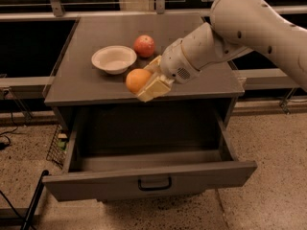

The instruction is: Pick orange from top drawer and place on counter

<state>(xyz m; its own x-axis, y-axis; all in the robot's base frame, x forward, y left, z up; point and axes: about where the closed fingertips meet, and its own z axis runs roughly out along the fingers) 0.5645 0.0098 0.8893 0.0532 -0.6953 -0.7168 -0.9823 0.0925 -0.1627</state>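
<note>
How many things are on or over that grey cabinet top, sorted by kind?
Fruit: 2, the orange held in the gripper over the front edge of the counter, and a red fruit.
White bowl: 1.
Dark package: 1, hidden behind the arm.
Total: 4.

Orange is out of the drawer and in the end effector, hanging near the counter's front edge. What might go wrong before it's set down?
1. The end effector holds the orange right over the counter front edge. Released here, it may roll off into the open top drawer.
2. The white bowl and red fruit sit close behind. Moving further in could knock them.
</note>
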